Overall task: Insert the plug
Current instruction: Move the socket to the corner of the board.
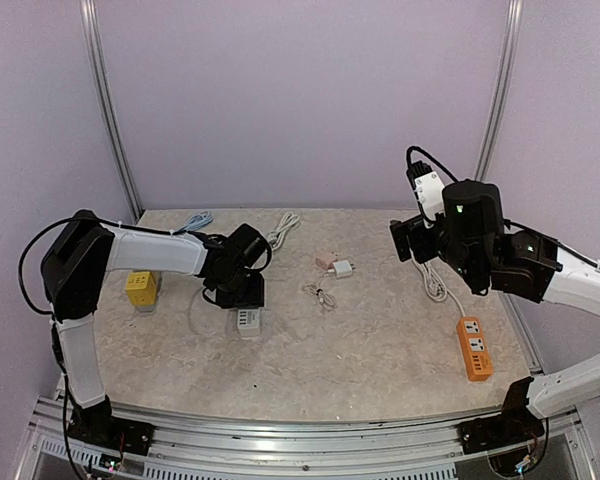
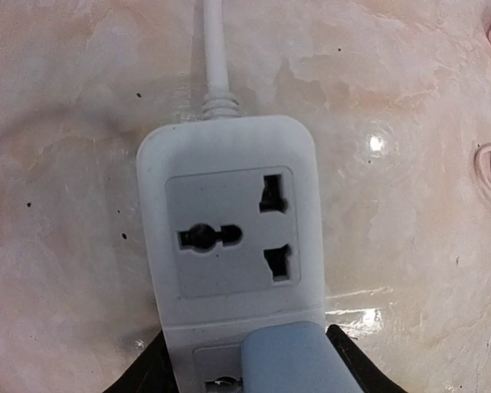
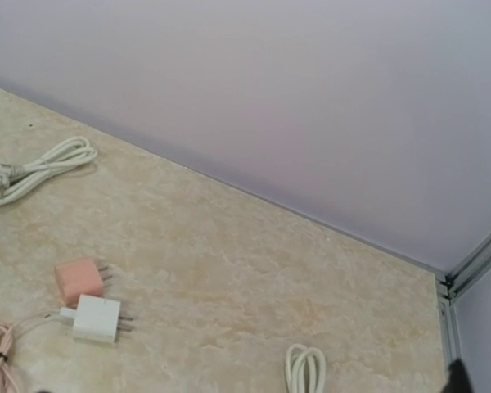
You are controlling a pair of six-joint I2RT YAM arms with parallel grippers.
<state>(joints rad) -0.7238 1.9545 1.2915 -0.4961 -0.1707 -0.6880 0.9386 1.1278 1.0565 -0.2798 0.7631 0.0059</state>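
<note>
A white power strip point(image 2: 229, 237) lies on the table, its cord running away from me; it also shows in the top view point(image 1: 248, 321). My left gripper point(image 2: 250, 372) is shut on the strip, black fingers point(image 2: 352, 360) on both sides. A blue-grey plug sits over the strip's near socket; whether its pins are in cannot be seen. The far socket point(image 2: 233, 233) is free. In the top view the left gripper point(image 1: 242, 298) is low over the strip. My right gripper point(image 1: 412, 243) is raised at the right, open and empty.
An orange power strip point(image 1: 473, 347) lies front right with a white cord point(image 3: 305, 370). A pink charger point(image 3: 76, 280), a white charger point(image 3: 96, 318) and a pink cable point(image 1: 320, 295) lie mid-table. A white cable coil point(image 3: 41, 168) and a yellow block point(image 1: 140, 288) are left.
</note>
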